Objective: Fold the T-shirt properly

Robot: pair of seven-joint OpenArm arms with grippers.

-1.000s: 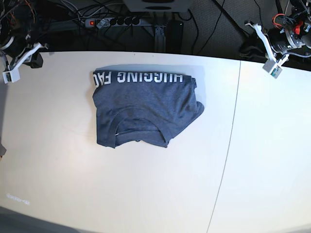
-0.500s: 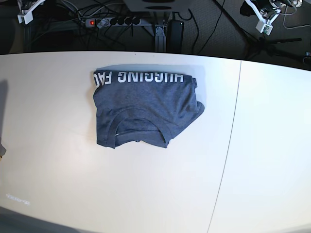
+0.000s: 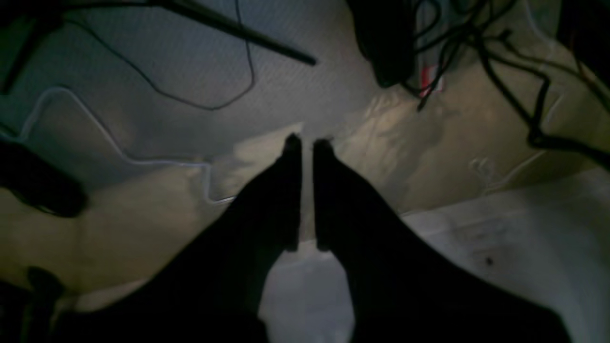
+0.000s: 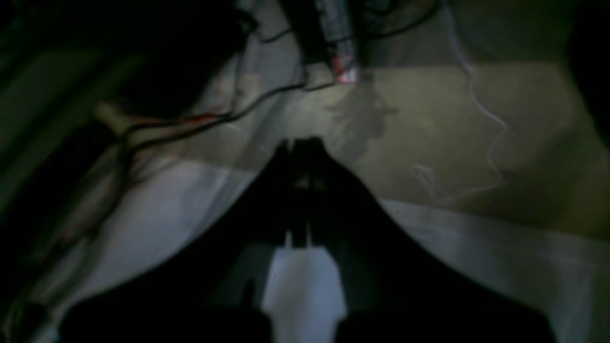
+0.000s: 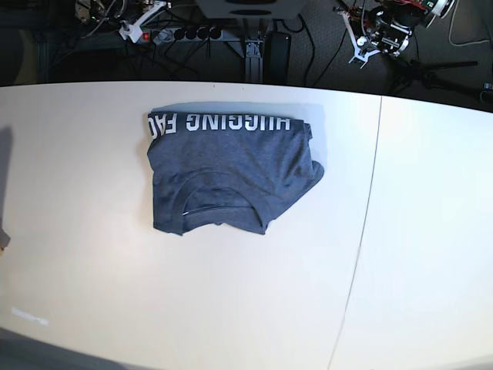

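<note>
The blue-grey T-shirt [image 5: 231,173] lies folded into a rough rectangle on the white table [image 5: 92,231], back of centre. Its white lettering runs along the far edge and its ribbed neck faces the near edge. Both arms are pulled back behind the table, away from the shirt. The left arm [image 5: 379,31] is at the top right and the right arm [image 5: 142,14] at the top left. In the left wrist view my left gripper [image 3: 307,143] is shut and empty over the floor, with only a thin slit between the fingers. In the right wrist view my right gripper [image 4: 301,141] is shut and empty.
A power strip [image 5: 181,34] and loose cables lie on the dark floor behind the table. A seam [image 5: 368,200] runs down the tabletop right of the shirt. Cables [image 3: 143,162] also cross the floor in the wrist views.
Both arms have swung back from the table's far corners to behind its rear edge, nearer the middle. The T-shirt has not moved.
</note>
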